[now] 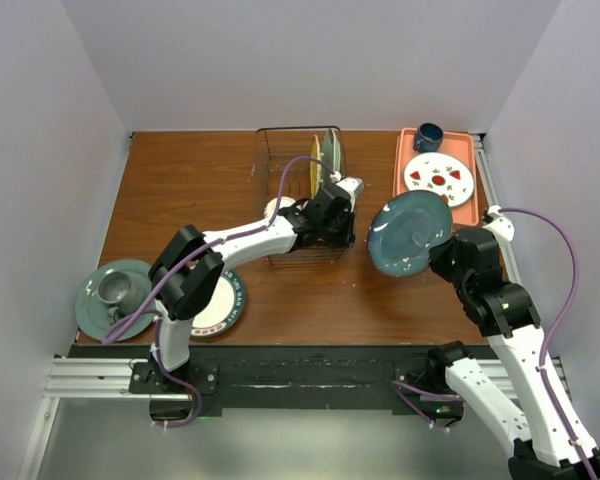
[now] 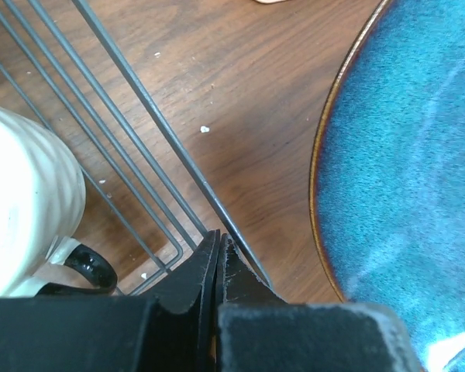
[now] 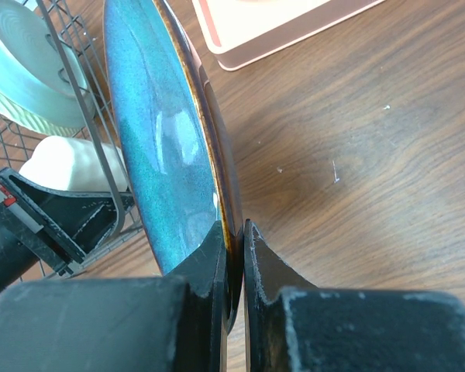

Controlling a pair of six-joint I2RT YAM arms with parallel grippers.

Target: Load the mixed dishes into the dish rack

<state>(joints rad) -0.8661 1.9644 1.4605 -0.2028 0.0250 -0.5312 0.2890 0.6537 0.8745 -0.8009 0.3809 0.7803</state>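
Note:
The dish rack (image 1: 298, 195) stands at the table's middle back, with two plates (image 1: 322, 156) upright in it and a cream mug (image 1: 278, 207) inside. My right gripper (image 1: 438, 255) is shut on the rim of a blue glazed plate (image 1: 410, 232), held tilted on edge just right of the rack. The right wrist view shows the fingers (image 3: 236, 232) pinching that plate (image 3: 155, 139) beside the rack wire (image 3: 85, 116). My left gripper (image 2: 219, 239) is shut and empty, its tips beside the rack's outer wire (image 2: 139, 101), between the mug (image 2: 23, 201) and the blue plate (image 2: 411, 170).
A salmon tray (image 1: 470, 205) at back right holds a dark blue mug (image 1: 427, 136) and a white plate with red marks (image 1: 439, 178). At front left a grey-green plate (image 1: 92, 300) carries a small grey cup (image 1: 113, 290), next to a patterned-rim plate (image 1: 225, 300).

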